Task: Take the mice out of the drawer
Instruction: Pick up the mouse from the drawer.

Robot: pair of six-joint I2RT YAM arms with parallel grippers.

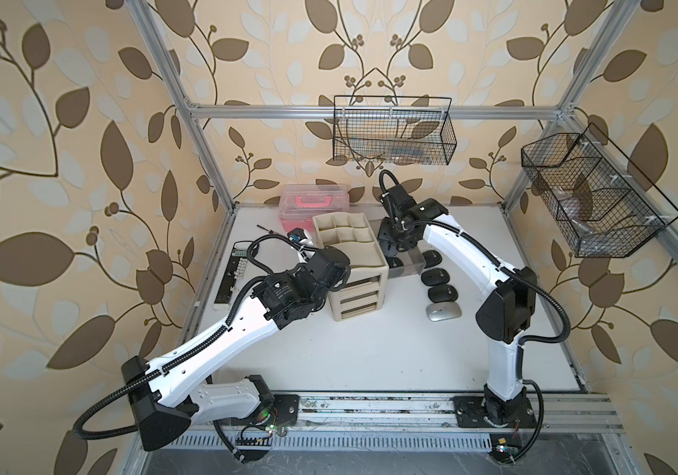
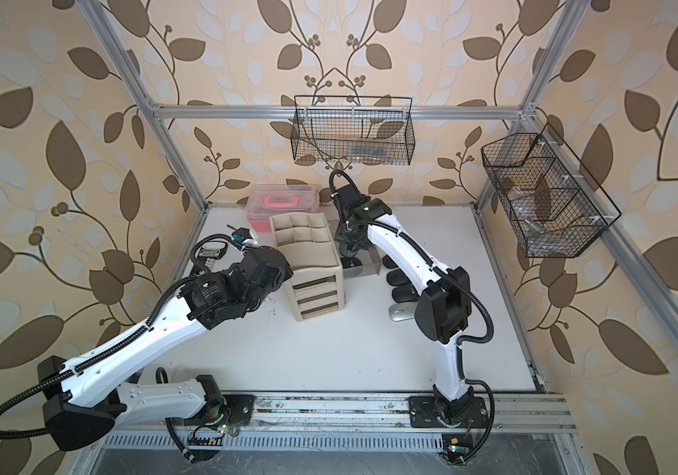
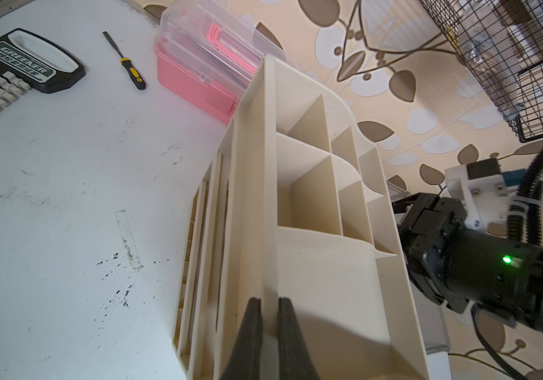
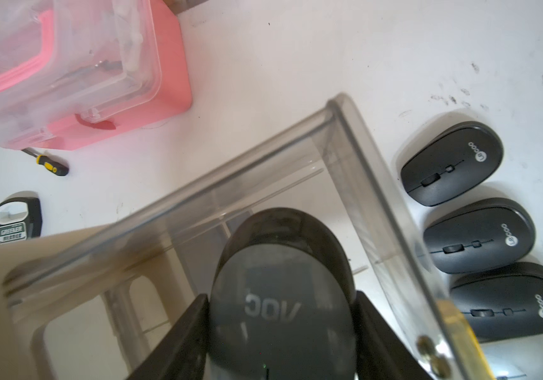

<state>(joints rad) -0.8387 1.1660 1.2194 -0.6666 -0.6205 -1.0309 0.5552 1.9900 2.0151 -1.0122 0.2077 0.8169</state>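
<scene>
Dark mouse (image 4: 280, 263) is clamped by right jaws in the drawer (image 4: 359, 158); organizer (image 3: 329, 279) is pinched by left jaws. Lift-out is needed next

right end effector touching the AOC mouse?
Touching. The right wrist view shows the right end effector with its jaws pressed against both sides of the AOC mouse, with no gap on either side.
</scene>
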